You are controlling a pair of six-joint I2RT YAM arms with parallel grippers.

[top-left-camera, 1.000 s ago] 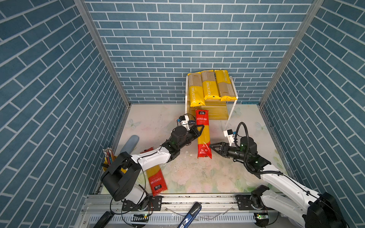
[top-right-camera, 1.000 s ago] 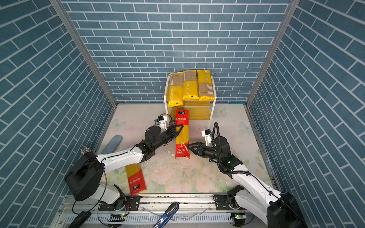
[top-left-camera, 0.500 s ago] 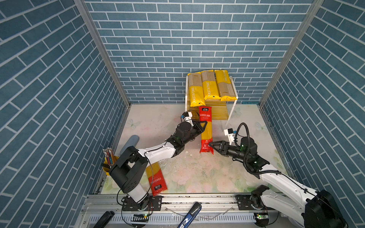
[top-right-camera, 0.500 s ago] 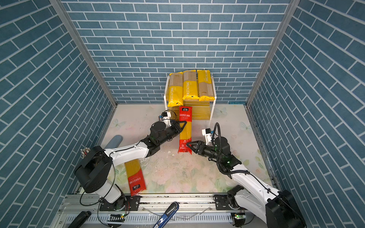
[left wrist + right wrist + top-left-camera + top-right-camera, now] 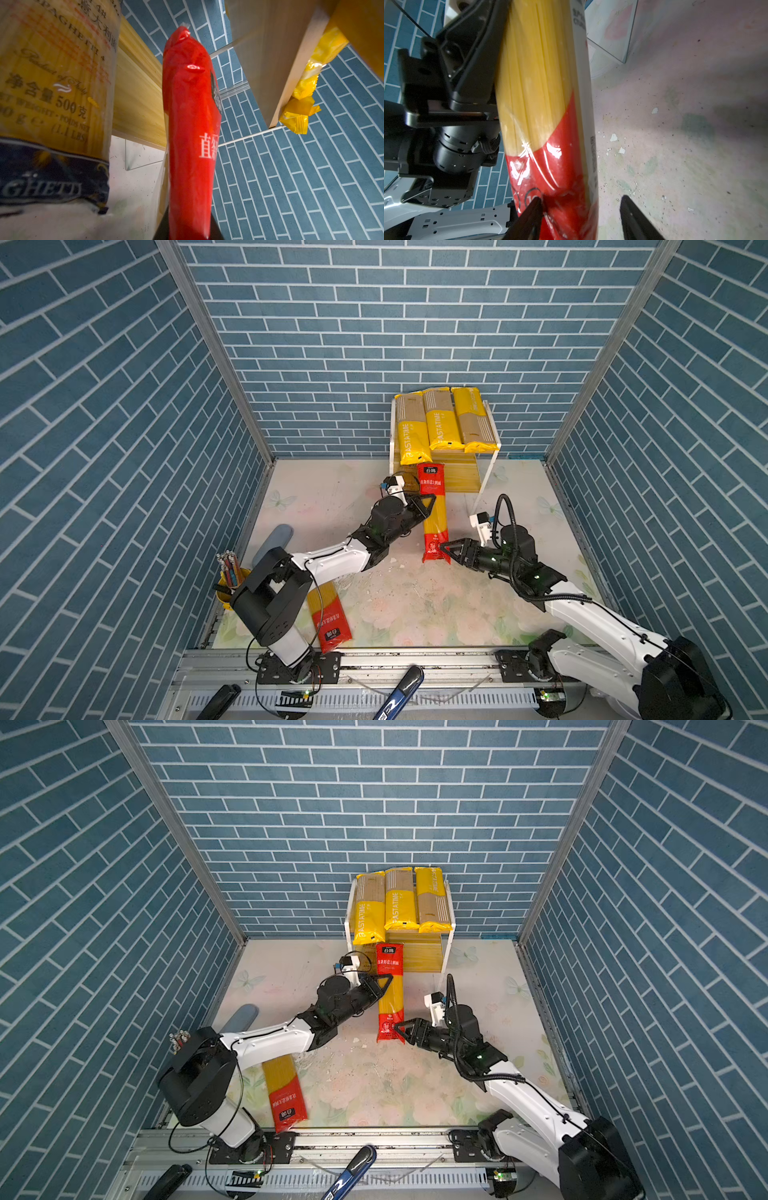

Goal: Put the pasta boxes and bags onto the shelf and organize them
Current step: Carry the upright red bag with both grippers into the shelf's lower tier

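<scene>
Over the surface (image 5: 415, 605), left fingers (image 5: 424, 501) gripped the red-ended pack (image 5: 435, 514), right fingers (image 5: 633, 216) gaped around it; shelf (image 5: 461, 477) insertion likely needed levelling.

red-ended pack (image 5: 435, 512) aloft, far end at the shelf (image 5: 461, 479).

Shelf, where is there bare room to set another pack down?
Bare wood on the lower board, between the red-ended pack that the left gripper holds and the shelf's right legs. Crowded: the top board, filled by three yellow packs; the lower board's left end, taken by a dark-blue-ended pack.
</scene>
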